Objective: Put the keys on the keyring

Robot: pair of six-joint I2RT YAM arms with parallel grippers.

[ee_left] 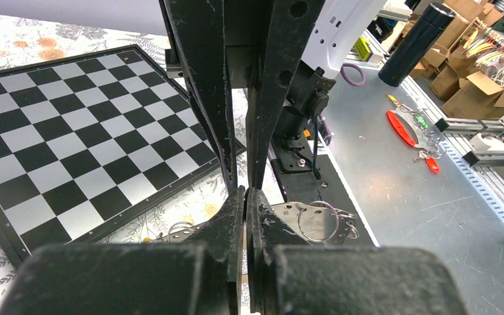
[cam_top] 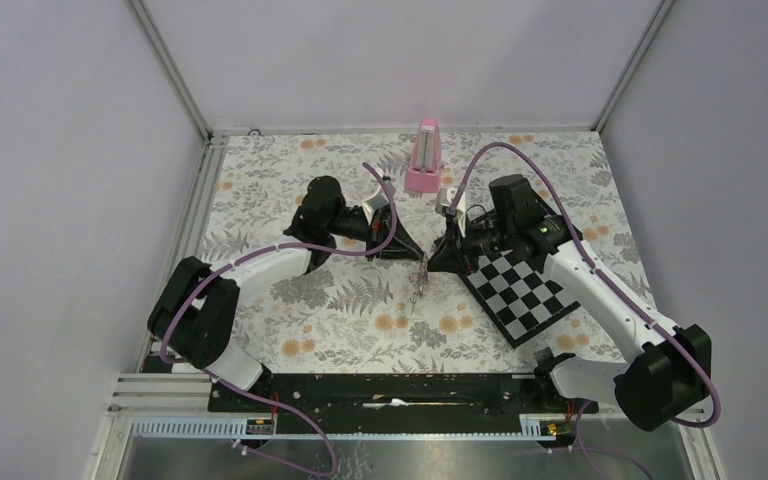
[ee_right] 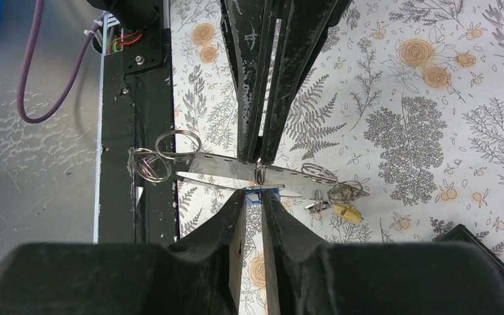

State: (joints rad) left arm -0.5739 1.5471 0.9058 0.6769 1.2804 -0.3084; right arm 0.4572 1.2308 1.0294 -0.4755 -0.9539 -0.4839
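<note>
Nearest the lens in the right wrist view: R gripper [ee_right: 256, 198], black two-finger type. Its fingers [ee_right: 233, 226] are nearly together w/ only a thin slit left, and the tips sit either side of the small blue-headed metal key [ee_right: 264, 195], pinching its head. Directly opposite, coming in from the top of that view, is L gripper [ee_right: 260, 159]. Its fingers are fully closed, tips nipped on the mid part of the silver metal keyring bunch [ee_right: 223, 167], which is flat shiny strips lying crosswise btwn the two grippers w/ thin wire rings [ee_right: 170, 147] at one end and more at the other. The small yellow-headed key [ee_right: 348, 213] lies just beside the rings at that far end; can't tell if it's threaded on. From the top cam the bunch [cam_top: 418, 283] hangs btwn the two meeting grippers, over the middle of the grey floral-print tablecloth [cam_top: 340, 320]; can't tell whether its low end touches the cloth. Black-and-white checkerboard panel [cam_top: 525, 295] lies flat just beside, under the R arm. Pink metronome-shaped block [cam_top: 425, 155] stands upright at the back edge, well apart from the grippers.
</note>
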